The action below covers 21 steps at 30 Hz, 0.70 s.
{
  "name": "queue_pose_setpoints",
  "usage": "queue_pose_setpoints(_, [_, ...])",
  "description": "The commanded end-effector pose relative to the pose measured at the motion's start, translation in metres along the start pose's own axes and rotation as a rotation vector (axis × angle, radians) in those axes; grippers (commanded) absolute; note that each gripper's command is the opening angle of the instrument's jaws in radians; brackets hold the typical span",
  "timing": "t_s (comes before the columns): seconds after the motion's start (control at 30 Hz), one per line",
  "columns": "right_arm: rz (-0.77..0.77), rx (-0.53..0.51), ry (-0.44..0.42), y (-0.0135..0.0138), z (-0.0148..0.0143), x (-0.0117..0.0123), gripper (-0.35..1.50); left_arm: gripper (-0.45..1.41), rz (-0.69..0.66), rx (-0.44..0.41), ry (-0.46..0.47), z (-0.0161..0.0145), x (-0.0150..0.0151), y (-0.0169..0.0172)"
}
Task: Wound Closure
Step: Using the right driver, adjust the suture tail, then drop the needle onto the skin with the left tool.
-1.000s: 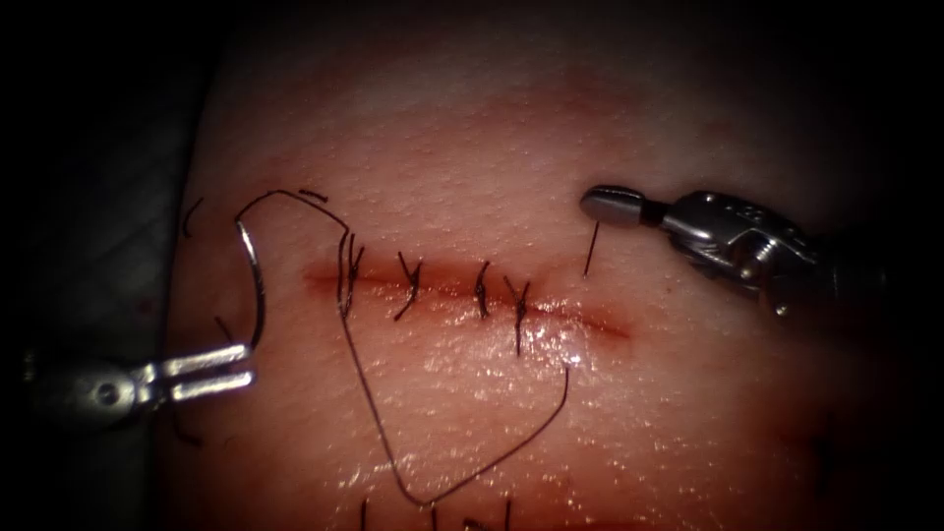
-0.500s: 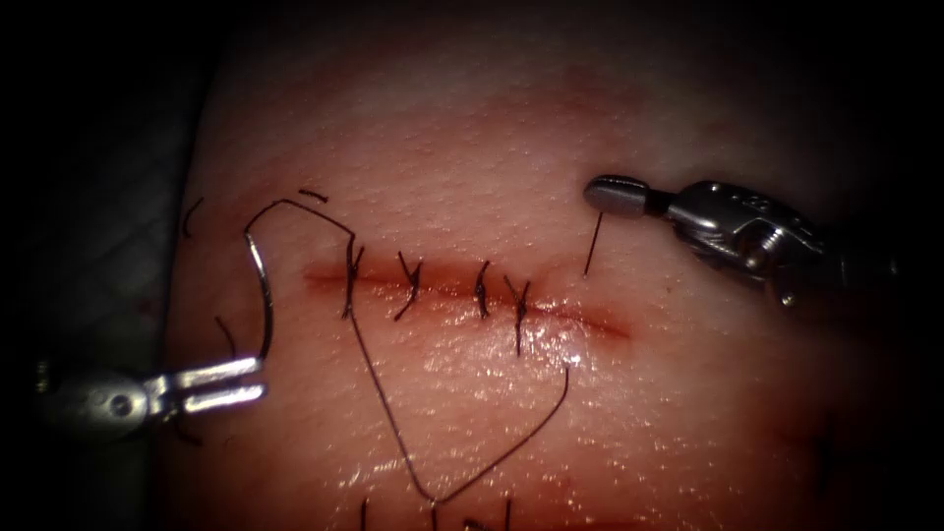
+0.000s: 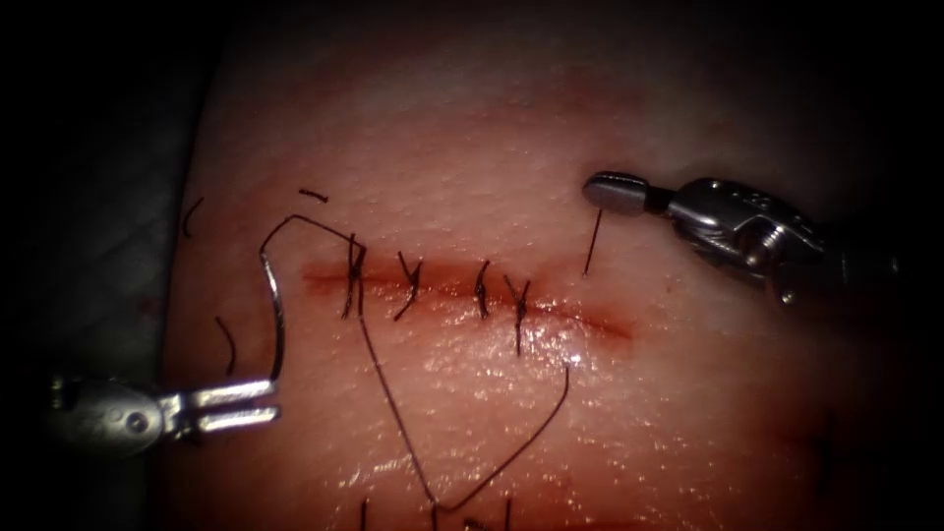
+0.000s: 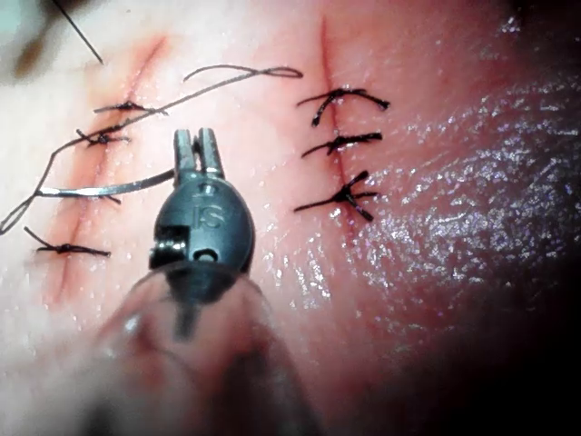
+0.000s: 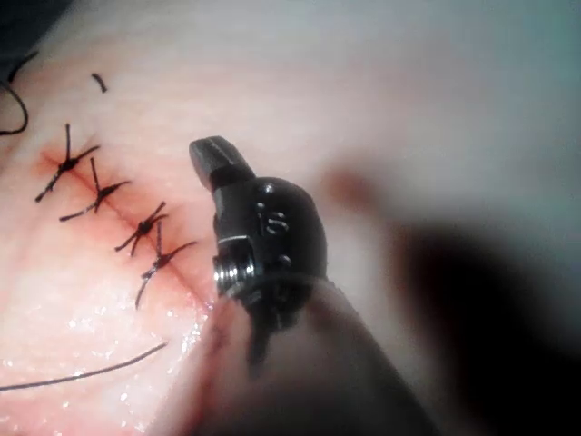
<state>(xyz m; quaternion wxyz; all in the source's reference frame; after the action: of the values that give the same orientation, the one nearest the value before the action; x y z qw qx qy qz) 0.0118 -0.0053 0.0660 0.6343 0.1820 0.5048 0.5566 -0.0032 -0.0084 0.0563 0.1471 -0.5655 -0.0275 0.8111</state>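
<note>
On the tissue a cut runs across, with several dark stitches on its left and middle stretch. My left tool sits low, off the cut's left end, jaws shut on the lower end of the curved needle. The needle arcs upward, free of the tissue. Thread runs from its upper end past the leftmost stitch, loops down and rises into the tissue below the cut. My right tool hovers above the cut's right part, shut on a short thread tail. The left wrist view shows the left tool and needle.
Short cut ends of thread lie on the tissue at the left, and more stand at the near edge. Clear fluid wets the cut's right part. A dark surround borders the tissue's left edge.
My left tool has moved right and slightly down with the needle, dragging the thread's upper bend toward the leftmost stitch. The right tool and its thread tail have barely shifted.
</note>
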Motion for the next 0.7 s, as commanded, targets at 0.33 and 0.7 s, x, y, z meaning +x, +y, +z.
queue_pose_setpoints(0.33, [-0.414,0.007,0.074,0.0003,-0.0037,0.0033,1.33,-0.45,-0.081,-0.056,0.015,0.0012,-0.0033,0.0016])
queue_pose_setpoints(0.7, [-0.502,-0.025,0.151,0.0007,-0.0099,0.0051,1.33,1.2,-0.265,0.008,-0.057,0.0017,-0.0064,0.0025])
